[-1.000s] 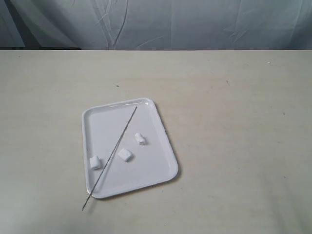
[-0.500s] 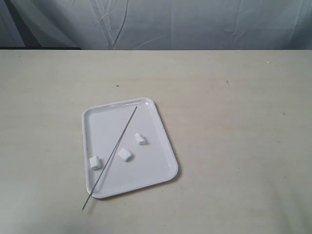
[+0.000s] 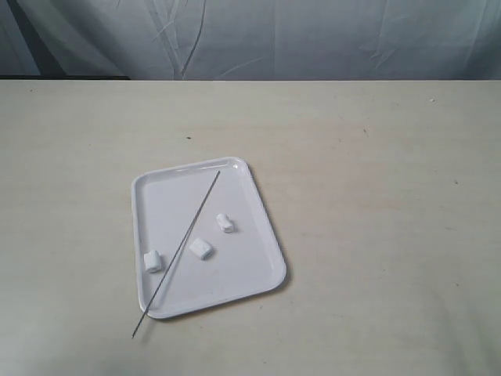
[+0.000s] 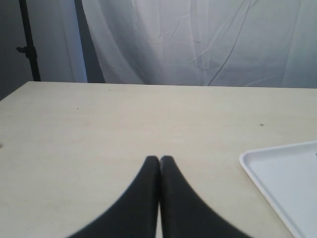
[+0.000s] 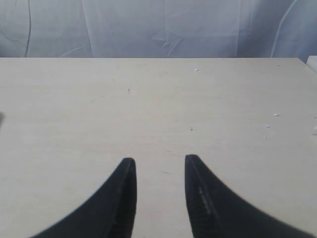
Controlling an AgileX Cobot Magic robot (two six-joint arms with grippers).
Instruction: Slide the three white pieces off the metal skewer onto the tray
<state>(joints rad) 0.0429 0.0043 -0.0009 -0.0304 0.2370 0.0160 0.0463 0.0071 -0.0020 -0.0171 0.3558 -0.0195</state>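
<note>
The white tray (image 3: pixel 258 262) lies on the table left of centre in the exterior view. Three white pieces lie loose on it: one (image 3: pixel 153 261) by its left rim, one (image 3: pixel 201 249) in the middle, one (image 3: pixel 225 222) further back. The thin metal skewer (image 3: pixel 184 243) lies bare and slantwise across the tray, its near tip on the table past the front rim. No arm shows in the exterior view. My left gripper (image 4: pixel 159 158) is shut and empty, with a corner of the tray (image 4: pixel 247 163) beside it. My right gripper (image 5: pixel 158 161) stands open over bare table.
The beige table (image 3: pixel 376 196) stretches wide to the right of the tray and behind it. A pale cloth backdrop (image 3: pixel 313 39) hangs along the far edge. A dark stand (image 4: pixel 27 44) rises behind the table's corner in the left wrist view.
</note>
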